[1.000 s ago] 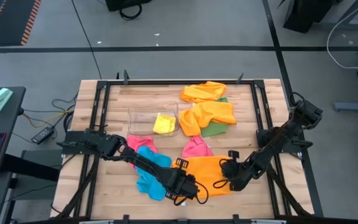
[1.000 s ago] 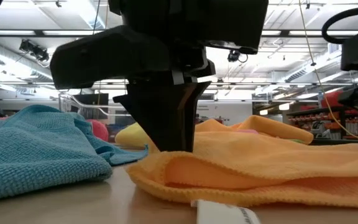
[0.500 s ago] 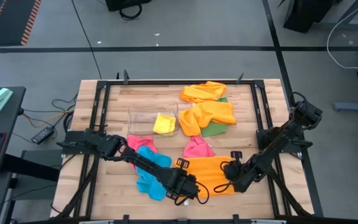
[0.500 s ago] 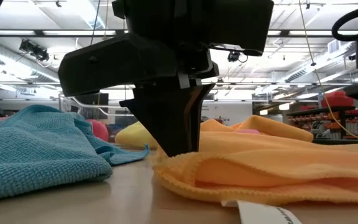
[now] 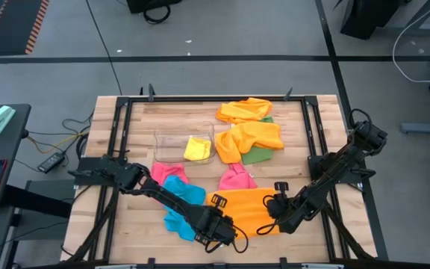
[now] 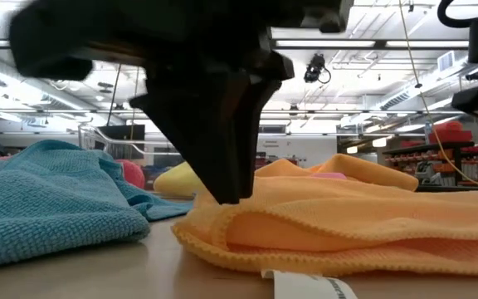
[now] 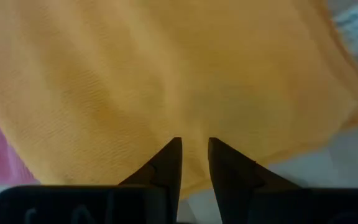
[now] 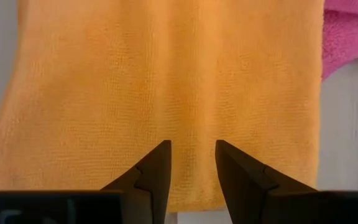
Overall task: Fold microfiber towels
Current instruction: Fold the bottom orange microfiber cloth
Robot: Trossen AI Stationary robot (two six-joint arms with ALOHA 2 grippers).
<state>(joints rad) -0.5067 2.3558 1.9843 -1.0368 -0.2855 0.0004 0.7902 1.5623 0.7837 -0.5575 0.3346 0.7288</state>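
End effectors (image 5: pixel 216 230) low over orange towel (image 5: pixel 251 207)

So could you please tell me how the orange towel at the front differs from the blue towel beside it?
The orange towel lies fairly flat and spread; the blue towel is bunched into a heap. Both grippers, left and right, work at the orange towel's side edges; none is on the blue towel. Both rest on the table.

Robotics lab — railed workbench (image 5: pixel 200 108), cables (image 5: pixel 58 142)
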